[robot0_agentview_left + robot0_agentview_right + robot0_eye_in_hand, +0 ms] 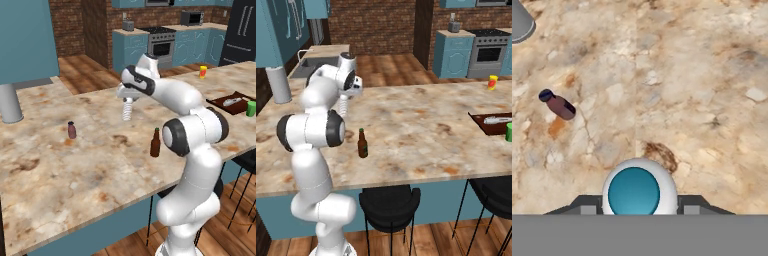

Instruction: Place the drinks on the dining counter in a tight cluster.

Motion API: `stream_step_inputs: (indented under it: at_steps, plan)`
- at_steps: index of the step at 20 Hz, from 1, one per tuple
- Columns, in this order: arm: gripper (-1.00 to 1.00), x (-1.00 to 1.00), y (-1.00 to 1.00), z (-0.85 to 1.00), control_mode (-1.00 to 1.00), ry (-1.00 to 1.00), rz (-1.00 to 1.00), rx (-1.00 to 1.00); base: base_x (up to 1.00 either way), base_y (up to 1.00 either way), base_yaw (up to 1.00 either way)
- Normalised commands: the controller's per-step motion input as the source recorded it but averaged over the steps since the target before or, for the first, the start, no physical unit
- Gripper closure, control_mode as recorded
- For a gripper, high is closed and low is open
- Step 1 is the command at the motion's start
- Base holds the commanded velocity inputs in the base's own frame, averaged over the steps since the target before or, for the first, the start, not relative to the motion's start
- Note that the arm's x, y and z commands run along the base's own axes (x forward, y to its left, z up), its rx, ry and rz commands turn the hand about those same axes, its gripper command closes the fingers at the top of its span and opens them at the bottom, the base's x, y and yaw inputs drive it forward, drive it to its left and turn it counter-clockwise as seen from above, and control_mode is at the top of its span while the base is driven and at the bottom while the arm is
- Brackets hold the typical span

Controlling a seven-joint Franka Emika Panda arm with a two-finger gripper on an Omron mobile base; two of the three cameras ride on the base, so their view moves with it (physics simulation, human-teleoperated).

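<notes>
Hand view looks straight down on the teal cap of the water bottle [634, 192], which sits between the two dark fingertips of the gripper [634, 210]; the fingertips [587, 209] press against the bottle's sides, so the pincer is closed on it. Below lies the dining counter [702, 100], beige with brown blotches, and the maroon bottle [559, 105] stands on it up and to the left in that view, well apart from the held bottle.

From the left base view, the water bottle [127, 108] hangs upright under the gripper [127, 98], at or just above the dining counter [60, 170]; whether its base touches the stone cannot be told. The maroon bottle [72, 130] stands to the left of it, and the brown bottle [155, 143] stands nearer the counter's front edge, close beside the arm's dark elbow joint. A yellow-and-red container [203, 71] and a green cup [251, 108] beside a dark tray [220, 102] sit far to the right.

From the right base view, the brown bottle [362, 143] stands upright just right of the arm, and the water bottle [344, 106] shows partly behind the arm.
</notes>
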Motion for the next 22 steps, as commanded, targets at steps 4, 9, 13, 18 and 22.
stream_step_inputs:
  at_steps: [4,9,13,18,22]
  plan:
    - [1.00,0.28,-0.88,0.11,-1.00,0.08,0.00,0.00,0.00,0.00,0.00]
    - [1.00,-0.11,-0.90,0.02,-1.00,0.00,0.00,0.00,0.00,0.00,0.00]
    - [1.00,-0.22,-0.98,0.16,-1.00,0.00,0.00,0.00,0.00,0.00,0.00]
    - [1.00,-0.74,-0.66,0.03,-1.00,0.00,0.00,0.00,0.00,0.00,0.00]
    - [1.00,-1.00,-0.23,-0.09,-1.00,0.00,0.03,0.00,0.00,0.00,0.00]
